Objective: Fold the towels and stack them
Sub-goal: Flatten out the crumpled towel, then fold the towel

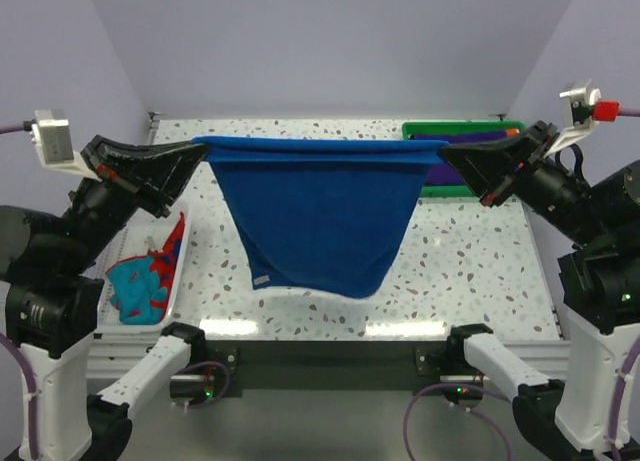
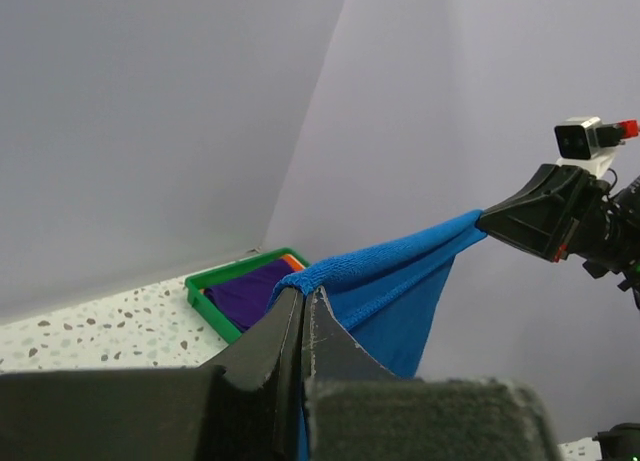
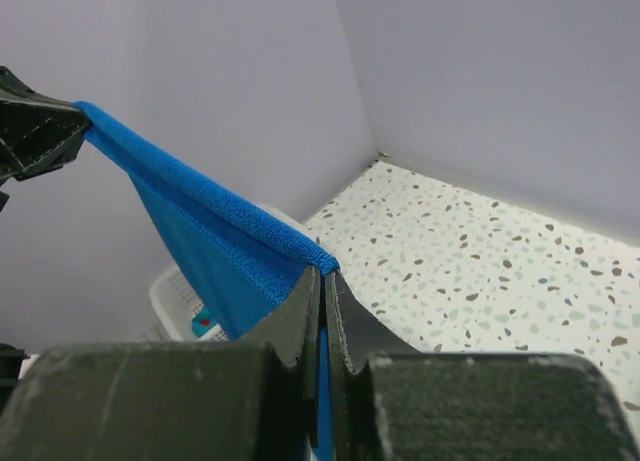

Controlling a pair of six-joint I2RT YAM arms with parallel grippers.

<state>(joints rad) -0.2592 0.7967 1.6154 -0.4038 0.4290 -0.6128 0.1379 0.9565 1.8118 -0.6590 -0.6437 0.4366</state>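
Observation:
A bright blue towel (image 1: 320, 211) hangs stretched in the air between both arms, its lower part sagging toward the table. My left gripper (image 1: 203, 146) is shut on its left top corner, and my right gripper (image 1: 442, 152) is shut on the right top corner. In the left wrist view the blue towel (image 2: 400, 281) runs from my left gripper (image 2: 303, 293) across to the right gripper (image 2: 490, 221). In the right wrist view the blue towel (image 3: 200, 206) comes out from my right gripper (image 3: 326, 273). A purple towel (image 2: 250, 289) lies folded in the green tray (image 2: 205, 296), with an orange one under it.
The green tray (image 1: 425, 131) stands at the back right of the speckled table (image 1: 470, 271). A white mesh basket (image 1: 125, 271) at the left edge holds a red and teal patterned towel (image 1: 150, 276). Grey walls enclose the back and sides.

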